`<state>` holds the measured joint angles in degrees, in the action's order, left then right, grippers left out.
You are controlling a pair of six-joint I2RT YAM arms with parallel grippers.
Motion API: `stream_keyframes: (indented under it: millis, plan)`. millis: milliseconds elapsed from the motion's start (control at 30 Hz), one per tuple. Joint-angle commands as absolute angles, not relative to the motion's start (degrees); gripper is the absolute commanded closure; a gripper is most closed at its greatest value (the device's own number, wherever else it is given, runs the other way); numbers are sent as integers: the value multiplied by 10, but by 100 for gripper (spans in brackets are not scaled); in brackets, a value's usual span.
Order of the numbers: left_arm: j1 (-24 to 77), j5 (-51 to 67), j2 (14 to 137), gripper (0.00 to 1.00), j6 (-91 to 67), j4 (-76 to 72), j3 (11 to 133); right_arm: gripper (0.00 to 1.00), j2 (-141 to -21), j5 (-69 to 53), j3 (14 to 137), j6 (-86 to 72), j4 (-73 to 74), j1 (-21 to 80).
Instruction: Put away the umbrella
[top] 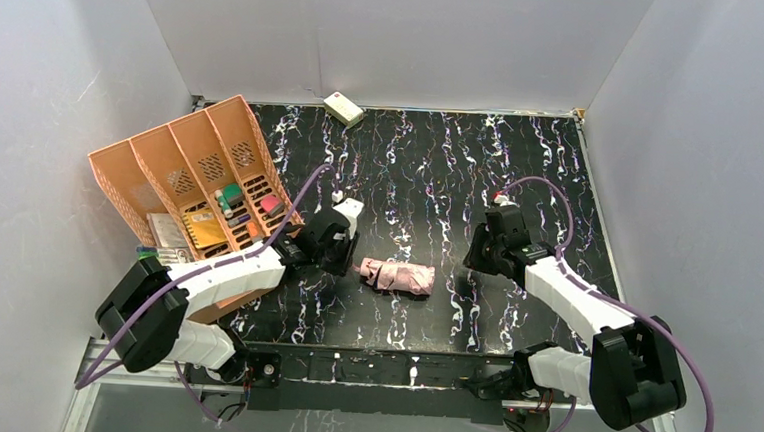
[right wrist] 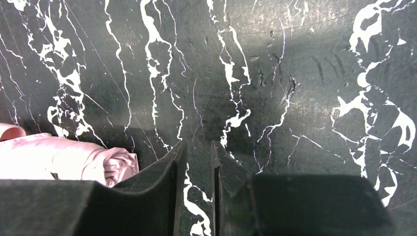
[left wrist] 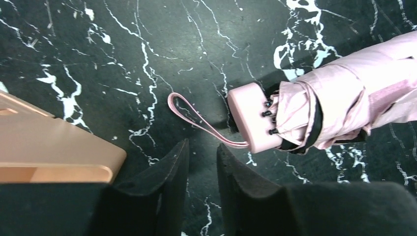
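Observation:
The umbrella (top: 396,275) lies folded on the black marbled table, a pink bundle with black edging. In the left wrist view its fabric (left wrist: 344,93) fills the right side, and its pink handle (left wrist: 248,115) and strap (left wrist: 196,118) point toward my fingers. My left gripper (top: 343,257) (left wrist: 202,145) hovers just left of the handle, its jaws a narrow gap apart with nothing between them. My right gripper (top: 473,260) (right wrist: 196,143) is to the right of the umbrella's other end (right wrist: 74,160), also narrowly open and empty. Neither gripper touches the umbrella.
An orange slotted organizer (top: 196,165) holding several small items leans at the left, close to my left arm; its corner (left wrist: 54,152) shows in the left wrist view. A small cream box (top: 343,107) sits at the back edge. White walls enclose the table.

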<state>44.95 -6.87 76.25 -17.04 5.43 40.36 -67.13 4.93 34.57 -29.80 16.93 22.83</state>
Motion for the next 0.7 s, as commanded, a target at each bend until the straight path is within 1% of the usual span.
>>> stream_keyframes:
  millis: [0,67,167,267,300,400,467,667]
  plan:
    - [447,-109,757,80,-205,56,405,71,-684,38,382,-282,203,240]
    - [447,-115,768,85,-204,52,406,78,-696,32,388,-282,212,252]
    - [446,-116,789,90,-195,41,411,86,-710,24,400,-295,227,278]
    - [447,-100,816,100,-182,23,422,95,-721,24,403,-315,234,311]
    - [447,-94,825,100,-177,19,426,97,-726,24,404,-323,237,320]
    - [446,-69,846,100,-167,4,436,100,-742,23,407,-348,243,346]
    - [447,-48,855,100,-157,-10,440,100,-752,21,408,-360,239,359]
    - [447,36,884,100,-134,-44,453,100,-784,-37,412,-379,158,367]
